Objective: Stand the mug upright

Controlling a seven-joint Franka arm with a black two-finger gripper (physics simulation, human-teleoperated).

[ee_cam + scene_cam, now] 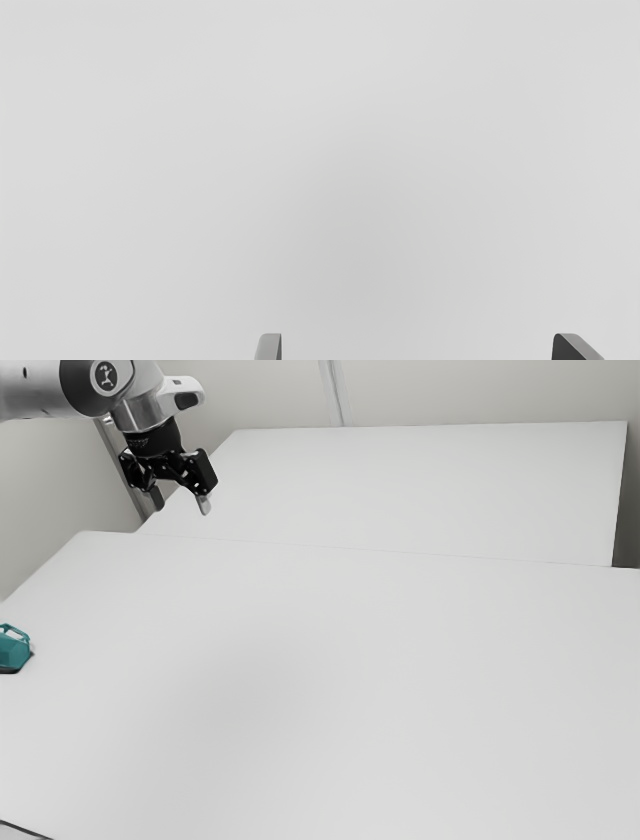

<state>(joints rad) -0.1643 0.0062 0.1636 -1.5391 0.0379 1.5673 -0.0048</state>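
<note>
Worktop (350, 690): white, matt, with soft grey shading. Directly on it, at the exterior view's left edge: teal mug (12, 651), partly cut off, loop handle uppermost. Thin dark line (25, 830) at the exterior view's lower left; nature unclear.

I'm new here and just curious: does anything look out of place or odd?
At the exterior view's left edge, the teal mug seems to lie on its side, its handle uppermost; mugs normally stand upright. It's partly cut off, but I see no spill or damage.
</note>
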